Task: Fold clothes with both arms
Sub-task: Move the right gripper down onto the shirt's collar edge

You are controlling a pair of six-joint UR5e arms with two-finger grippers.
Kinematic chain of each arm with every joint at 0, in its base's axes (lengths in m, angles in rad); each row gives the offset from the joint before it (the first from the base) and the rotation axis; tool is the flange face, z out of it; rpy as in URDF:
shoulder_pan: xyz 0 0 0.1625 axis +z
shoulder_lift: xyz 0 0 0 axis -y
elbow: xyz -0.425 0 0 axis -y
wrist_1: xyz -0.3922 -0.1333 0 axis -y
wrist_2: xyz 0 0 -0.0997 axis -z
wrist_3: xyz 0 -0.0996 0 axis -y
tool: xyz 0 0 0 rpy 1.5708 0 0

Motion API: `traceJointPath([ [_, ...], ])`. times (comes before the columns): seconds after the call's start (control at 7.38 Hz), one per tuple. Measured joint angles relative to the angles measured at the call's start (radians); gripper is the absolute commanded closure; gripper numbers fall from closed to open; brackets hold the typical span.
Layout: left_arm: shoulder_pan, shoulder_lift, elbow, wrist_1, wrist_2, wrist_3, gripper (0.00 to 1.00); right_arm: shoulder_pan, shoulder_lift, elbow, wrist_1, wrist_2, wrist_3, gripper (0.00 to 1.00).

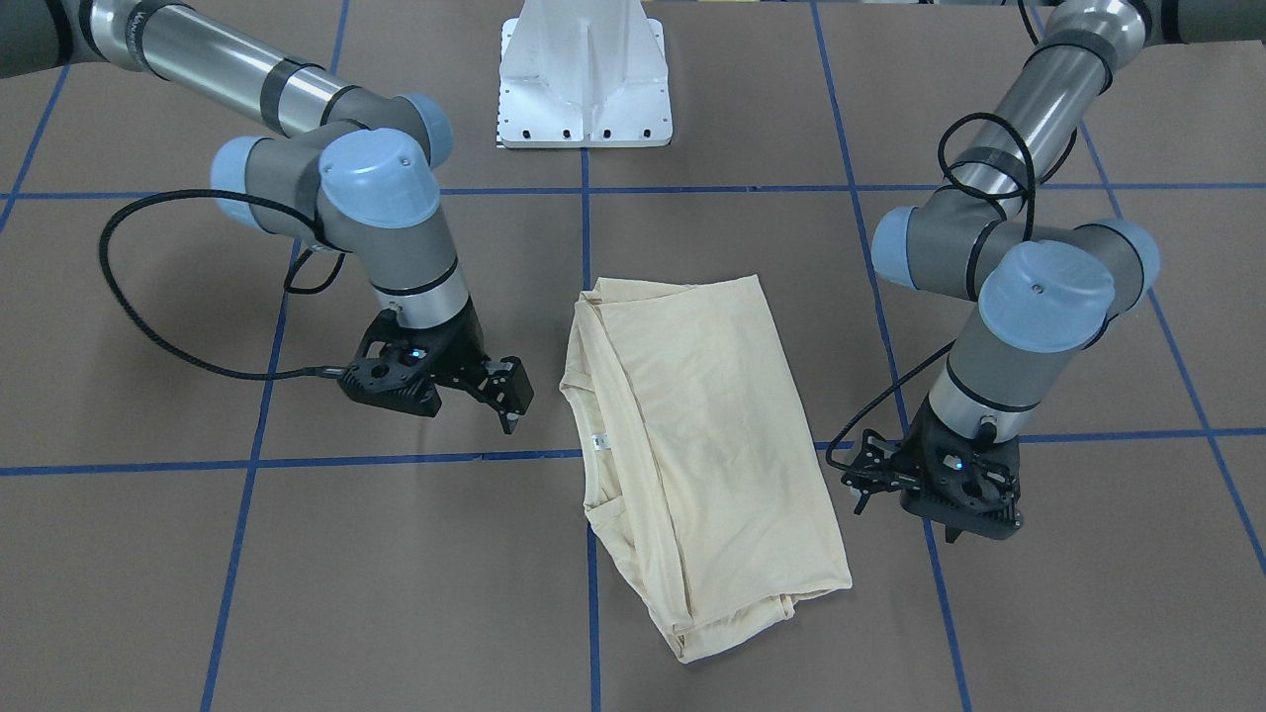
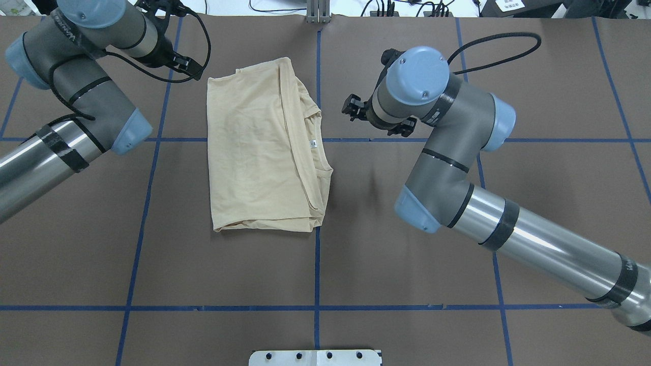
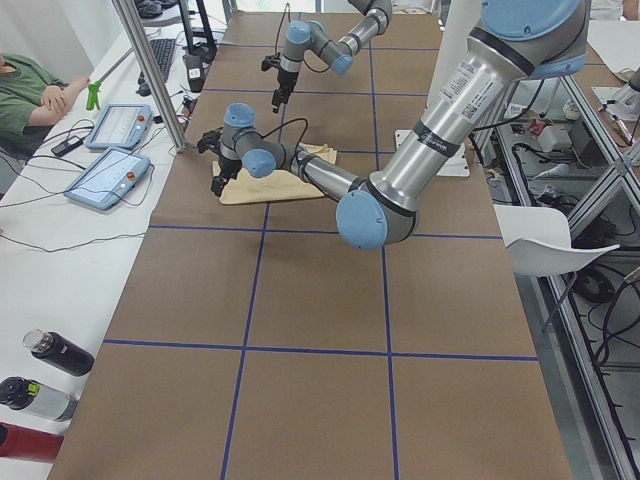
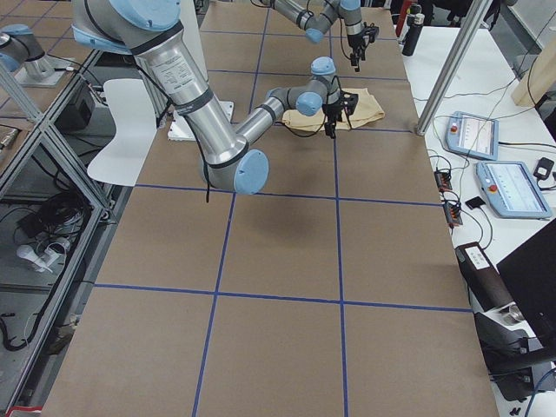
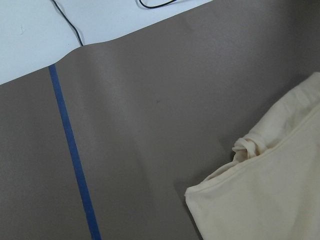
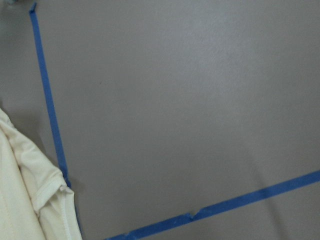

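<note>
I read this as a pause between folds. The shirt [image 2: 254, 152] lies mid-table [image 2: 407, 264] as a long rectangle with no sleeve sticking out and the print hidden. Its near edge is thick with layers. Midway, the collar and label [image 2: 313, 144] face right. Beyond that the right gripper [image 1: 506, 400] hovers beside the collar, touching nothing. Farthest, the left gripper [image 1: 860, 480] hangs off the far left corner, also empty (both grippers' jaws are apart). Next, I judge, the right one must pinch one short end's corner.
</note>
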Motion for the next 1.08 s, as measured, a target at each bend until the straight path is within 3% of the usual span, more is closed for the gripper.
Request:
traceJointPath([
  [0.54,0.006,0.017,-0.02,-0.002,-0.003,-0.003,0.0,-0.112,0.129,-0.142,-0.001,-0.074,0.115,0.5],
  [1.08,0.009,0.017,-0.02,-0.002,-0.003,-0.004,0.0,-0.167,0.124,-0.156,-0.009,-0.116,0.12,0.52],
])
